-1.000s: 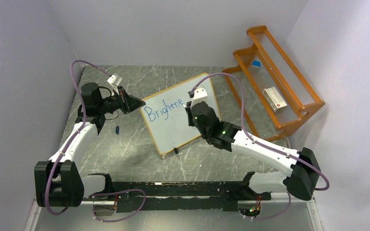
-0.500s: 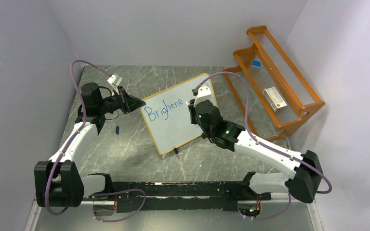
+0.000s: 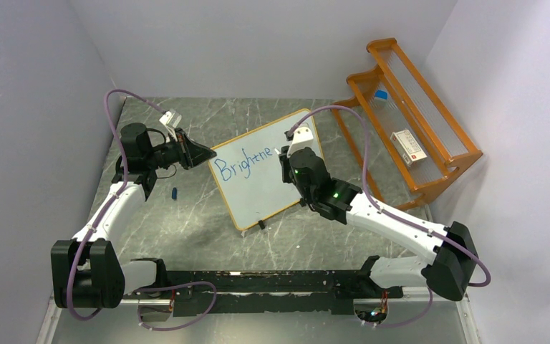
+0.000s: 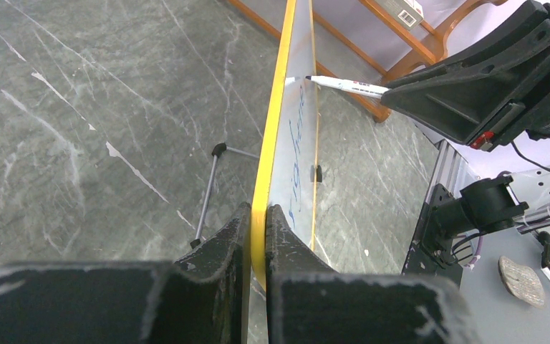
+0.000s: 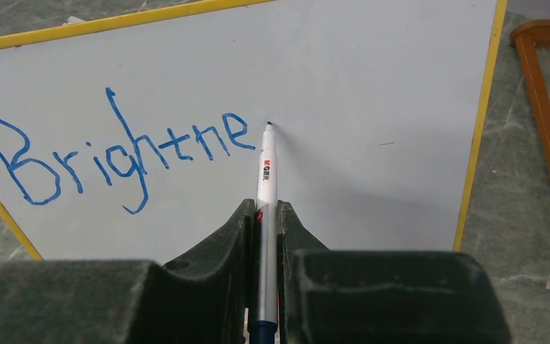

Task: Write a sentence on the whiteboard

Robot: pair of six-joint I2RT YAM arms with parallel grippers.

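The whiteboard [image 3: 258,193] stands tilted on the table, and its yellow-orange frame [image 4: 271,143] runs edge-on through the left wrist view. Blue lettering reads "Brightne" [image 3: 241,160] along its top line [image 5: 125,147]. My left gripper [image 3: 202,153] is shut on the board's left edge, with the frame pinched between the fingers [image 4: 258,209]. My right gripper [image 5: 265,204] is shut on a white marker [image 5: 265,168]. The marker's tip meets the board just right of the last "e". From the left wrist the marker [image 4: 347,86] reaches the board's face from the right.
An orange wooden rack [image 3: 430,154] stands at the right and holds a small white box [image 3: 408,147] and a blue-capped item [image 3: 380,94]. A small blue cap [image 3: 175,193] lies on the marble table left of the board. Grey walls close in on both sides.
My right gripper has shifted the marker slightly right along the top line, past the last letter. The left gripper and the board have not moved.
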